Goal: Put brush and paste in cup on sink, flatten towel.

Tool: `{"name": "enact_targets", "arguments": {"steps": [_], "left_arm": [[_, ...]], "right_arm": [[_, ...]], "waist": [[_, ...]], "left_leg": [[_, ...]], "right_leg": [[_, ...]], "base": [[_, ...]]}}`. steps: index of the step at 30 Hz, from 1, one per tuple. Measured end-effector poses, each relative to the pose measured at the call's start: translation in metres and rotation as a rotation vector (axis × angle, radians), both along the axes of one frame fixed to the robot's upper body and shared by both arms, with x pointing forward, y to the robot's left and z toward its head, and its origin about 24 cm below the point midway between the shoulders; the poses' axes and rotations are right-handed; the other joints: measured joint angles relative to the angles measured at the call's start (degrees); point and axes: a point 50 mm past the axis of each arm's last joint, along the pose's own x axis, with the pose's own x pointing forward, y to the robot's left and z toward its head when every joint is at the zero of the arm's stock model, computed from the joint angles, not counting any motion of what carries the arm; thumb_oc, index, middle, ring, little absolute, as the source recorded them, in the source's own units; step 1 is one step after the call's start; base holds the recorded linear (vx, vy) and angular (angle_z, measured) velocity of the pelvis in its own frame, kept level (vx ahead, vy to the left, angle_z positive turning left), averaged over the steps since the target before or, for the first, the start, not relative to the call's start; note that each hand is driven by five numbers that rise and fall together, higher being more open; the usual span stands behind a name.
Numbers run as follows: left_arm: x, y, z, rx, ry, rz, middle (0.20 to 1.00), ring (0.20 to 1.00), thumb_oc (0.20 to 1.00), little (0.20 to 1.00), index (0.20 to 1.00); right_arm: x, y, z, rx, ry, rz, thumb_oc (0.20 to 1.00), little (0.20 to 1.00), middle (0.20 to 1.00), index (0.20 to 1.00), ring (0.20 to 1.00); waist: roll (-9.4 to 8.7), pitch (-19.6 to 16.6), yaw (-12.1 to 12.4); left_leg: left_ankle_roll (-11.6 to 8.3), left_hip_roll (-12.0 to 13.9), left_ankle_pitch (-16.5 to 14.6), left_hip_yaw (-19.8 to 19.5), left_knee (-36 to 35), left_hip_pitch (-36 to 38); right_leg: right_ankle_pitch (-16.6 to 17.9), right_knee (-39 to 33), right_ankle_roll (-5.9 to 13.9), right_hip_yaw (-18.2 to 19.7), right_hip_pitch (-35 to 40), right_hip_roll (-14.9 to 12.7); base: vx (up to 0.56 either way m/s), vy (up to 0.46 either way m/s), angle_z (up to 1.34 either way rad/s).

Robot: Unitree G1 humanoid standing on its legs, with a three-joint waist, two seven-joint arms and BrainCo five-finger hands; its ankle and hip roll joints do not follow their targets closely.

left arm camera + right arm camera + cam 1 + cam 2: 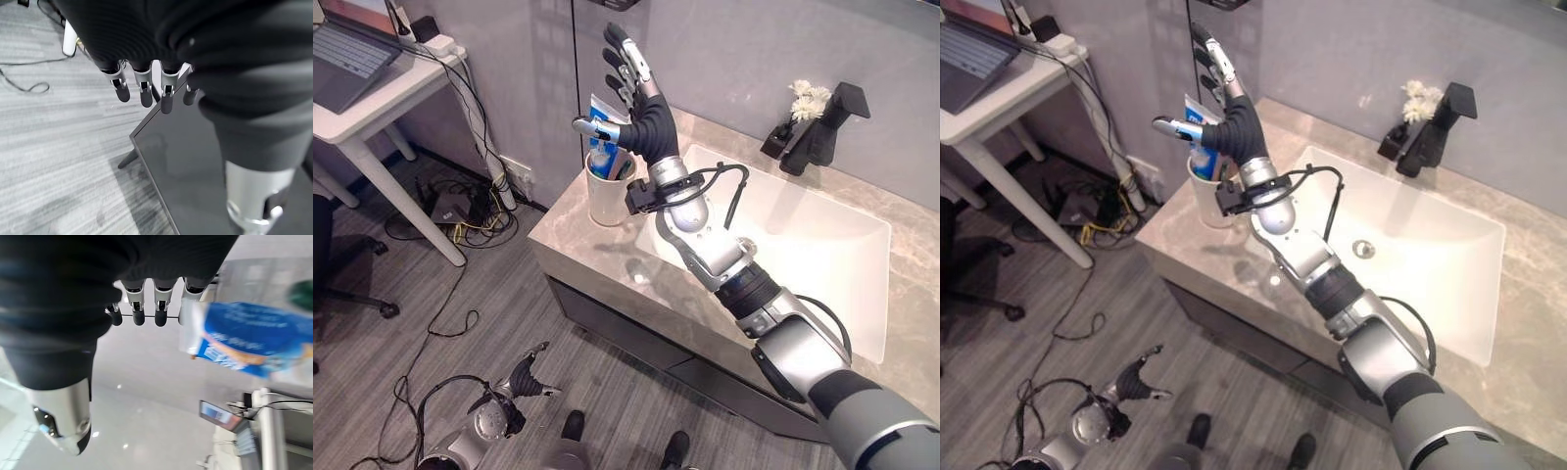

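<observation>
A white cup [607, 193] stands at the left end of the marble counter [570, 235]. A blue and white paste tube [603, 155] sticks up out of it, also seen as the blue tube [244, 340] in the right wrist view. Something dark green [625, 169] lies beside the tube in the cup; I cannot tell what it is. My right hand [651, 122] hovers just above and behind the cup, open, its fingers [161, 308] straight and spread and holding nothing. My left hand [524, 377] hangs low near the floor, its fingers [144, 88] relaxed and empty.
A white sink basin [822, 245] fills the counter's middle, with a black faucet [827, 122] and white flowers [808, 98] behind it. A white desk [382, 98] with a laptop [347, 54] stands to the left, cables [460, 208] beneath it. A dark cabinet front [186, 171] is under the counter.
</observation>
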Motion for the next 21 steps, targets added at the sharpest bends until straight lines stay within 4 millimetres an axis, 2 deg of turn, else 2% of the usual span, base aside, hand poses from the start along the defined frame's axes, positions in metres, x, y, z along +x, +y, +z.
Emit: {"name": "enact_targets", "arguments": {"steps": [4, 6, 8, 9, 10, 12, 14, 17, 19, 20, 21], "left_arm": [[0.005, -0.009, 0.015, -0.079, -0.076, 0.007, 1.0, 1.0, 1.0, 1.0, 1.0], [0.011, -0.019, 0.033, -0.177, -0.139, -0.004, 1.0, 1.0, 1.0, 1.0, 1.0], [0.016, -0.026, 0.054, -0.256, -0.214, -0.026, 1.0, 1.0, 1.0, 1.0, 1.0], [0.017, -0.03, 0.069, -0.295, -0.253, -0.068, 0.391, 0.391, 0.391, 0.391, 0.391], [0.016, -0.033, 0.08, -0.318, -0.288, -0.089, 0.2, 0.2, 0.2, 0.2, 0.2], [0.014, -0.039, 0.106, -0.368, -0.324, -0.193, 0.2, 0.2, 0.2, 0.2, 0.2], [0.006, -0.034, 0.128, -0.382, -0.345, -0.281, 0.2, 0.2, 0.2, 0.2, 0.2], [-0.002, -0.022, 0.131, -0.37, -0.283, -0.31, 0.2, 0.2, 0.2, 0.2, 0.2], [-0.012, -0.014, 0.139, -0.441, -0.281, -0.274, 0.2, 0.2, 0.2, 0.2, 0.2], [-0.015, -0.008, 0.14, -0.475, -0.281, -0.24, 0.2, 0.2, 0.2, 0.2, 0.2], [-0.016, -0.005, 0.139, -0.495, -0.273, -0.22, 0.2, 0.2, 0.2, 0.2, 0.2]], "right_arm": [[-0.013, -0.006, 0.02, 0.054, -0.093, -0.002, 1.0, 1.0, 1.0, 1.0, 1.0], [-0.023, -0.021, 0.033, 0.087, -0.178, -0.034, 1.0, 1.0, 1.0, 1.0, 1.0], [-0.039, -0.047, 0.04, 0.08, -0.287, -0.088, 1.0, 1.0, 1.0, 1.0, 1.0], [-0.051, -0.065, 0.039, 0.072, -0.35, -0.132, 1.0, 1.0, 1.0, 1.0, 1.0], [-0.057, -0.073, 0.037, 0.074, -0.373, -0.151, 1.0, 1.0, 1.0, 1.0, 1.0], [-0.07, -0.106, 0.018, -0.045, -0.429, -0.321, 1.0, 1.0, 1.0, 1.0, 1.0], [-0.081, -0.144, -0.009, -0.218, -0.414, -0.503, 1.0, 1.0, 1.0, 1.0, 1.0], [-0.093, -0.196, -0.045, -0.351, -0.275, -0.721, 1.0, 1.0, 1.0, 1.0, 1.0], [-0.115, -0.251, -0.064, -0.419, -0.166, -0.967, 1.0, 1.0, 1.0, 1.0, 1.0], [-0.119, -0.278, -0.072, -0.4, -0.106, -1.105, 1.0, 1.0, 1.0, 1.0, 1.0], [-0.124, -0.295, -0.078, -0.364, -0.065, -1.198, 1.0, 1.0, 1.0, 1.0, 1.0]], "waist": [[1.54, -0.5, 0.0], [2.19, -1.0, -0.8], [2.39, -1.2, -1.3], [2.57, -1.3, -1.3], [2.81, -1.5, -2.0], [3.62, -1.9, -4.7], [4.21, -2.2, -7.1], [5.82, -3.2, -11.7], [6.46, -3.3, -14.3], [6.98, -3.3, -16.1], [7.38, -3.4, -16.9]], "left_leg": [[0.01, -0.1, 0.0, 0.9, 0.0, 0.4], [0.02, 0.0, 0.0, 1.2, 0.0, 0.8], [0.16, -0.1, 0.1, 1.4, 0.0, 1.0], [0.23, -0.2, 0.1, 1.5, 0.0, 1.0], [0.23, -0.3, 0.1, 1.8, 0.0, 1.1], [0.28, -0.4, 0.1, 2.7, 0.0, 1.8], [0.77, -0.3, -0.2, 4.2, 0.0, 2.4], [1.21, -0.2, -0.7, 6.8, -0.1, 3.1], [1.21, 0.0, -1.0, 9.1, -0.1, 3.1], [1.21, 0.2, -1.1, 10.2, -0.2, 3.4], [1.2, 0.3, -1.5, 10.7, -0.3, 3.7]], "right_leg": [[0.2, 0.0, 0.04, 0.9, 0.0, -0.1], [0.4, 0.0, 0.0, 1.2, 0.1, 0.1], [0.6, 0.0, 0.09, 1.5, 0.1, -0.2], [0.6, 0.0, 0.12, 1.5, 0.2, -0.3], [0.7, 0.0, 0.17, 1.8, 0.2, -0.3], [1.0, 0.0, 0.31, 2.9, 0.1, -0.2], [1.2, 0.0, 0.34, 4.3, -0.1, 0.0], [1.6, 0.0, 0.28, 7.0, -1.0, 0.4], [1.9, 0.0, 0.2, 9.6, -2.6, 0.8], [2.1, 0.0, 0.15, 10.8, -2.8, 0.8], [2.2, 0.0, 0.07, 11.3, -2.7, 1.0]], "base": [[-0.01, -0.007, -0.1], [-0.03, -0.009, -0.06], [-0.02, 0.004, -0.03], [-0.01, 0.001, -0.08], [-0.04, 0.0, -0.17], [0.01, 0.007, -0.19], [0.0, 0.006, -0.36], [-0.01, -0.005, -0.46], [0.0, -0.031, -0.61], [0.0, -0.023, -0.63], [0.0, -0.032, -0.5]]}}
